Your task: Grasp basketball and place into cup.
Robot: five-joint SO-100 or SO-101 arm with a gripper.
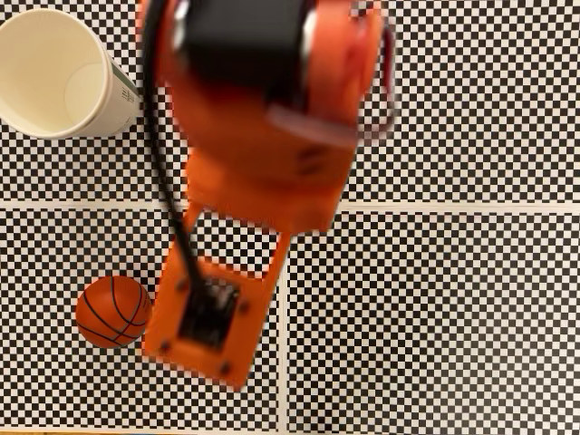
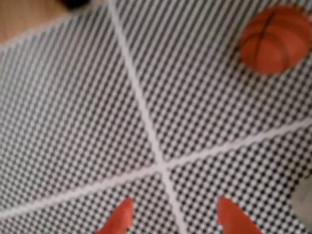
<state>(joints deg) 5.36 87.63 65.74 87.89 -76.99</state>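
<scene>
The basketball (image 1: 112,311), orange-red with black seams, rests on the checkered mat at the lower left of the fixed view, just left of my orange arm (image 1: 263,118). The arm hides the fingers there. In the wrist view the basketball (image 2: 276,39) lies at the upper right, well away from my gripper (image 2: 175,214). The two orange fingertips (image 2: 122,217) stand apart at the bottom edge, open, with only mat between them. The white paper cup (image 1: 54,72) stands upright at the top left of the fixed view, its cream inside facing the camera.
White seam lines (image 2: 161,165) cross on the black-and-white checkered mat (image 1: 435,308). A strip of bare wooden table (image 2: 24,19) shows at the wrist view's top left. A blurred grey-white shape (image 2: 304,204) sits at its right edge.
</scene>
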